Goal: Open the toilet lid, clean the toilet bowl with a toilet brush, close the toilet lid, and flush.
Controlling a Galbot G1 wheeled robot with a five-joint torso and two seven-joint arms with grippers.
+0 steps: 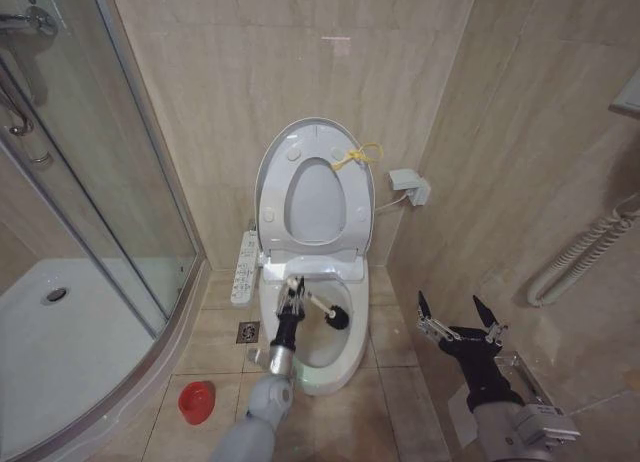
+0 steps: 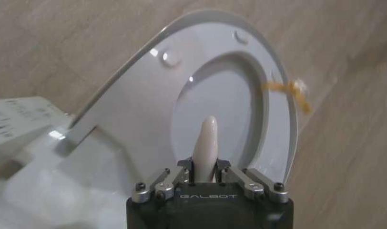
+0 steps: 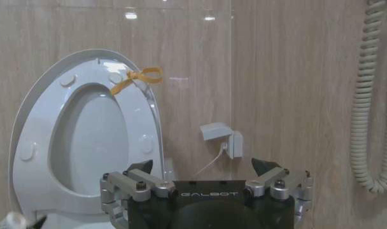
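Head view: left tool (image 1: pixel 292 294) clenches slim toilet brush (image 1: pixel 322 309) in oval toilet bowl (image 1: pixel 352 354); right tool (image 1: pixel 458 315) released.

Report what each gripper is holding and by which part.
The left gripper grips the toilet brush by the upper end of its white handle, bristle head in the toilet bowl. The right gripper is open, holding nothing.

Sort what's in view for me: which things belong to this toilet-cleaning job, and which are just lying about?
In the job:
- toilet lid, raised
- toilet bowl
- toilet brush, head in the bowl
- left gripper, shut on the brush handle
- right gripper, open, waiting right of the toilet

Just lying about:
- red holder cup on the floor
- shower tray
- coiled hose
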